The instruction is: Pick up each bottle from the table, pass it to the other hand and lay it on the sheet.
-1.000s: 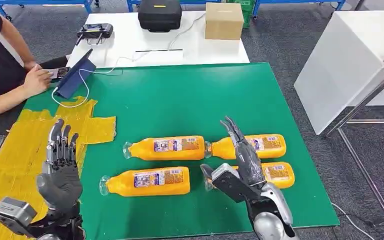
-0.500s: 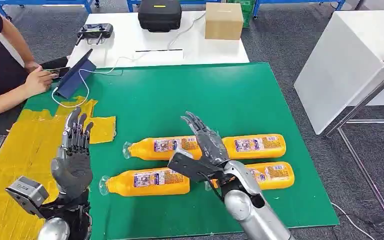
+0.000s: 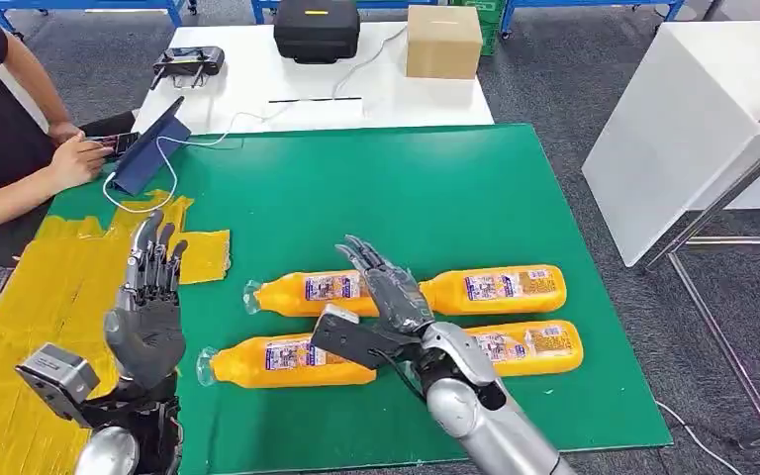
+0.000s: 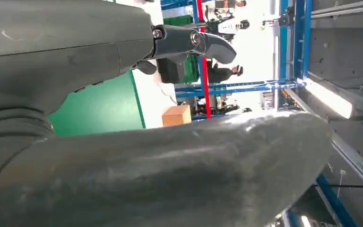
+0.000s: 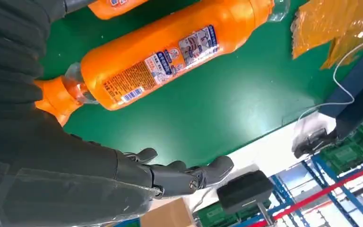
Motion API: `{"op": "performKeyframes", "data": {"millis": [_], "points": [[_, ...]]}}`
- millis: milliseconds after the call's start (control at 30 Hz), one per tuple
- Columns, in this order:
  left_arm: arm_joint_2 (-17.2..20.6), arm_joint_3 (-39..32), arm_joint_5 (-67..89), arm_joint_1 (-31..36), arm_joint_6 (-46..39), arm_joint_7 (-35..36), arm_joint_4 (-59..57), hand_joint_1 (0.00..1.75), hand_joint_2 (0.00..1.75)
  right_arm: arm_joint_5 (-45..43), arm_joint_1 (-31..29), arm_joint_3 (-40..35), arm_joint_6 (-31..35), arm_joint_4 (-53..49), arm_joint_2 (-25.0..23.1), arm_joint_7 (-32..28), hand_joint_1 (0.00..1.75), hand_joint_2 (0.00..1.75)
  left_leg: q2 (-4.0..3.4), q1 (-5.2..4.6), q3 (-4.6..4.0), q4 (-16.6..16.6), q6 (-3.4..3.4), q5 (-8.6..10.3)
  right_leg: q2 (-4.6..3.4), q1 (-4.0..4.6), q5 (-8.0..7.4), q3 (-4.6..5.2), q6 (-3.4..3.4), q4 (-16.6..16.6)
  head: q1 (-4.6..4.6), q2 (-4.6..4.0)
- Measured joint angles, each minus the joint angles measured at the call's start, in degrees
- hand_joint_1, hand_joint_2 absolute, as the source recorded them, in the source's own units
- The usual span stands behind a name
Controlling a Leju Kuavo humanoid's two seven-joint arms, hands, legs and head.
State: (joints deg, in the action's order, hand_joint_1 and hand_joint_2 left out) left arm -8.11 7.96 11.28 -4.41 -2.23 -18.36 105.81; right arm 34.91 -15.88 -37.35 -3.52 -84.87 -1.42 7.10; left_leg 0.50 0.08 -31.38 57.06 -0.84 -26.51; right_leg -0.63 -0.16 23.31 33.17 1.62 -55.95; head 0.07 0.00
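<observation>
Several orange bottles lie on their sides on the green table (image 3: 356,188). The upper left bottle (image 3: 302,293) and the lower left bottle (image 3: 277,362) lie nearest the yellow sheet (image 3: 20,327). My right hand (image 3: 386,302) hovers open, fingers spread, over the base end of the upper left bottle, between the left and right pairs. The right wrist view shows that bottle (image 5: 160,56) below the straight fingers (image 5: 184,175). My left hand (image 3: 146,312) is raised open at the sheet's right edge, holding nothing. The thumb of the left hand (image 4: 137,170) looms large in the left wrist view.
A person (image 3: 0,148) sits at the far left by a tablet (image 3: 148,148) and its cable. Behind the green table a white table carries a black case (image 3: 317,30), a cardboard box (image 3: 443,42) and a controller (image 3: 188,64). Another white table (image 3: 693,129) stands at the right.
My right hand has swung left from over the right pair of bottles to over the upper left bottle. My left hand has moved slightly forward. The bottles have not moved.
</observation>
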Motion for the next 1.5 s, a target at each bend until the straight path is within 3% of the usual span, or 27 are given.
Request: {"op": "performKeyframes", "data": {"millis": [500, 1133, 1300, 1333, 1367, 1400, 1500], "points": [[0.5, 0.02, -0.78, 1.95, -1.11, 0.44, -1.83, 0.0, 0.0, -4.85, -3.95, -8.22, -6.83, 6.37, -0.48, 2.53, 0.0, 1.75, 0.0, 0.01, 0.0, 0.0, 0.0, 0.0, 0.0, 0.01, 0.0, 0.0, 0.0, -0.01, 0.0, 0.0], [1.29, 0.59, -2.71, 4.0, -2.14, 0.39, -4.55, 0.0, 0.0, -5.7, -8.16, -17.6, -9.53, 17.44, -1.35, 3.1, 0.0, 1.75, 0.0, 0.01, 0.0, 0.0, 0.0, 0.0, 0.0, 0.01, 0.0, 0.0, 0.0, -0.01, 0.0, 0.0], [1.46, 0.59, -3.58, 5.08, -2.16, 0.15, -5.46, 0.0, 0.0, -3.72, -11.79, -21.5, -15.4, 22.37, -0.79, 3.52, 0.0, 1.75, 0.0, 0.0, 0.06, 0.01, 0.0, 0.01, 0.0, 0.01, 0.0, -0.03, 0.0, 0.0, 0.0, 0.0], [1.51, 0.61, -3.69, 5.37, -2.23, 0.07, -5.71, 0.0, 0.0, -3.43, -12.85, -22.45, -16.44, 23.5, -0.7, 3.08, 0.19, 1.75, -0.01, 0.0, 0.09, 0.01, 0.0, 0.01, -0.01, 0.01, 0.0, -0.05, 0.0, 0.0, 0.0, 0.0], [1.55, 0.65, -3.87, 5.75, -2.29, 0.02, -6.09, 0.0, 0.0, -3.06, -14.22, -23.59, -17.47, 24.9, -0.53, 2.51, 1.34, 1.75, -0.03, 0.0, 0.16, 0.01, 0.0, 0.0, -0.01, 0.01, 0.0, -0.09, 0.0, 0.0, 0.0, 0.02], [1.62, 0.74, -4.18, 6.05, -2.38, -0.04, -6.34, 0.0, 0.0, -2.73, -15.41, -24.73, -17.97, 26.23, -0.39, 1.81, 1.71, 1.75, -0.06, -0.01, 0.24, 0.01, 0.0, 0.0, -0.01, 0.0, 0.0, -0.16, 0.0, 0.0, -0.02, 0.0], [1.68, 1.09, -4.55, 6.71, -2.82, -0.24, -7.04, 0.0, 0.0, -2.67, -17.68, -27.57, -20.07, 29.07, 0.04, -0.13, 1.75, 1.75, -0.05, -0.01, 0.42, 0.0, 0.01, -0.01, -0.02, 0.01, 0.0, -0.31, 0.0, 0.01, 0.0, 0.0]]}}
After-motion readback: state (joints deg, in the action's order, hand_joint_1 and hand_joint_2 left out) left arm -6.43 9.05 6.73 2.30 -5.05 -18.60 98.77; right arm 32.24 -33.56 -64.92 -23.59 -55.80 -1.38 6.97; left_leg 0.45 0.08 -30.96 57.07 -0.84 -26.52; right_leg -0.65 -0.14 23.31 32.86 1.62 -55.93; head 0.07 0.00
